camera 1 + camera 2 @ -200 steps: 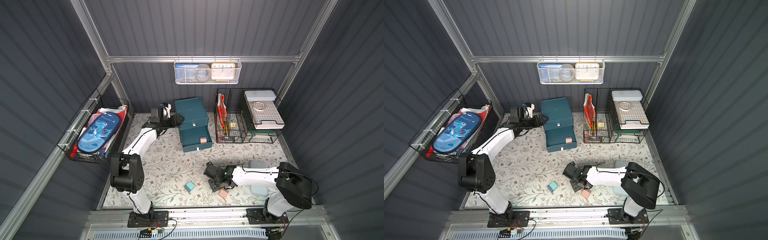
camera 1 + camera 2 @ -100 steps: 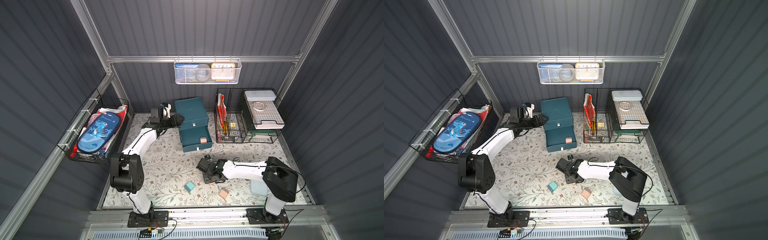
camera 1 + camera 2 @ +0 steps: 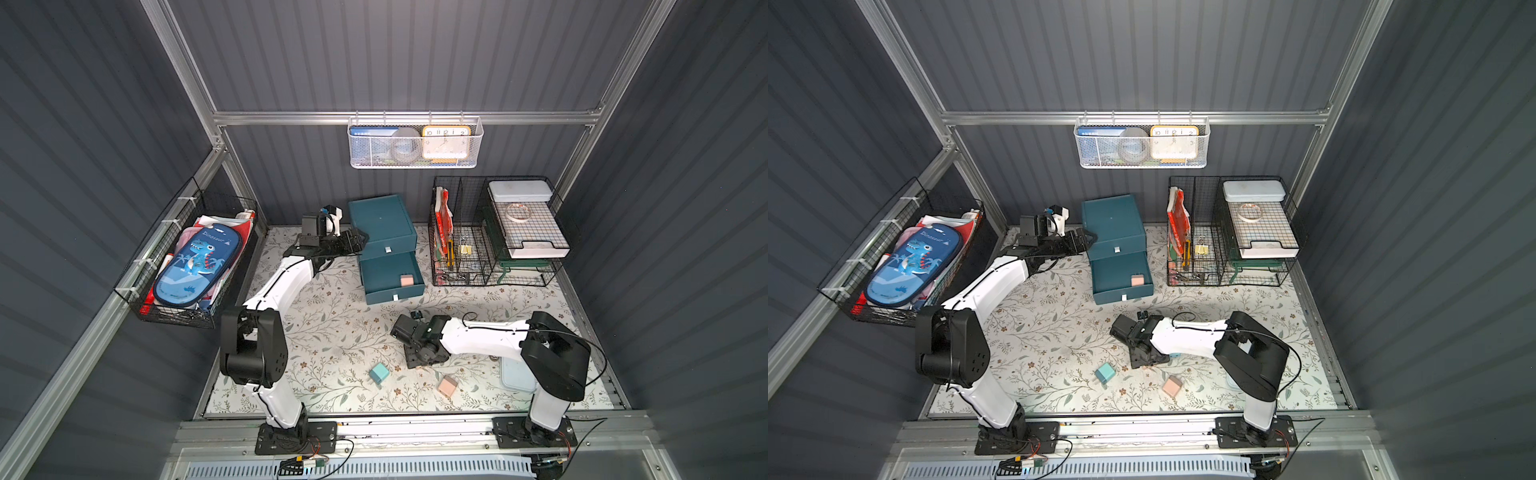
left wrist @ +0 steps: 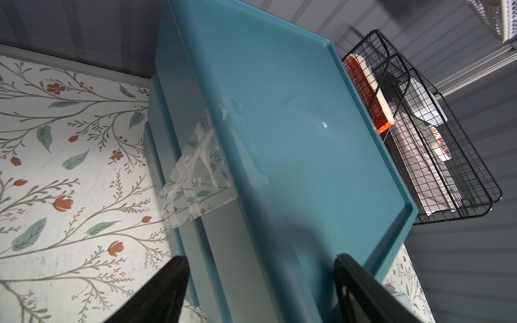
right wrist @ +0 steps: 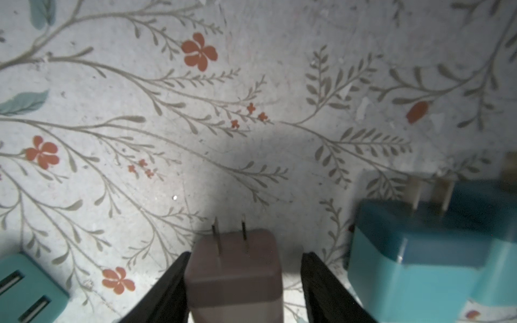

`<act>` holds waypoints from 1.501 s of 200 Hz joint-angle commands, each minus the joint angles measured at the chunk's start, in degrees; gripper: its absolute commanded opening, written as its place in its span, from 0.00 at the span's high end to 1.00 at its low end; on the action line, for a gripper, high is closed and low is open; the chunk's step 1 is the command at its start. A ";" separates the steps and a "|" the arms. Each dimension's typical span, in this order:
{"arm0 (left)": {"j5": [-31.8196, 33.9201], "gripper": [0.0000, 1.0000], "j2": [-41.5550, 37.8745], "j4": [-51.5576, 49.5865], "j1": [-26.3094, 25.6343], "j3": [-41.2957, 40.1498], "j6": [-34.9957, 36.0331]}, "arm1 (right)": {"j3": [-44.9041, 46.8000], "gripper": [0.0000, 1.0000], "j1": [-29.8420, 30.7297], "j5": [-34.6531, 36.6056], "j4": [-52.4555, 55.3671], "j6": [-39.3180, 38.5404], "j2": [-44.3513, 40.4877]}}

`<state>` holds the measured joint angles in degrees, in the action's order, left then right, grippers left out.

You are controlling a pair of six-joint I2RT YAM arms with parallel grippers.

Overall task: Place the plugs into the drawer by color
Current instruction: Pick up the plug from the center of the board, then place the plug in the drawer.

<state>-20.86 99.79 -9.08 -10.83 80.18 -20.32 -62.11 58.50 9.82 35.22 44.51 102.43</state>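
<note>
In the right wrist view a pink plug [image 5: 235, 268] sits between the fingers of my right gripper [image 5: 246, 256], prongs pointing to the top of the picture. The gripper is open: one finger touches the plug and a gap shows at the other. A light blue plug [image 5: 419, 251] and a mint green plug [image 5: 28, 285] lie to either side. In both top views a green plug [image 3: 379, 372] and a pink plug [image 3: 447, 386] lie loose near the front. The teal drawer [image 3: 382, 220] has a lower drawer pulled out with a pink plug [image 3: 406, 280] inside. My left gripper [image 4: 259, 260] is open, straddling the cabinet's top left edge.
Black wire-mesh organizers [image 3: 498, 232] stand right of the cabinet. A pale blue flat lid [image 3: 515, 374] lies under the right arm. A wire basket with a dinosaur case [image 3: 195, 266] hangs on the left wall, and a white mesh basket [image 3: 415, 141] hangs on the back wall.
My right gripper has shifted left, away from the loose pink plug at the front, and its jaws have spread wider. The left arm has not moved.
</note>
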 commanded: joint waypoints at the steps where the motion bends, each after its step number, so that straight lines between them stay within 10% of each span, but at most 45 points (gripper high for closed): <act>1: -0.58 0.15 -1.35 -3.49 0.11 -1.26 0.76 | 0.93 0.38 0.21 -0.27 1.80 0.38 -0.75; 120: 0.01 0.14 -0.85 -2.79 0.11 -1.70 0.28 | -18.31 0.59 -5.43 8.72 8.69 -8.03 -7.44; 208: -0.36 0.15 0.10 -3.49 0.11 -1.61 0.62 | -43.01 0.60 -12.71 7.58 4.61 -20.21 9.13; 300: -0.52 0.15 0.41 -3.40 0.11 -1.61 0.72 | -46.32 0.59 -12.80 4.88 4.37 -20.52 17.22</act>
<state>-20.97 99.79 -8.88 -10.83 80.07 -20.51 -107.59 45.80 15.03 39.81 24.53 118.52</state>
